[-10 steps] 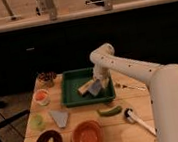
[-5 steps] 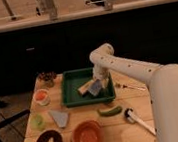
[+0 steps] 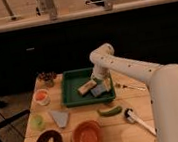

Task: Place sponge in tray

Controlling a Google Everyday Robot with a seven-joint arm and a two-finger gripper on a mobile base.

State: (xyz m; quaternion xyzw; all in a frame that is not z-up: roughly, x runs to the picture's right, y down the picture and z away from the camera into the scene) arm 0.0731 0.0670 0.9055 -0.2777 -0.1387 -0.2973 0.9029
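the tool [image 3: 100, 82] is positioned over the green tray [image 3: 73, 99], beside the blue-grey sponge [image 3: 98, 90]; its state cannot be told.

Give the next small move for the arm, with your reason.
Probably lift away: the gripper, whose state cannot be told, sits low inside the green tray, with the blue-grey sponge right under it, beside the tan block. The sponge seems already within the rim.

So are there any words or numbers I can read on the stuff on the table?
None: no word, label, brand, number or sign can be read.
The tray, the sponge inside it, the orange bowl and the white arm show no writing.
The gripper sits over the tray's right side, by the sponge.
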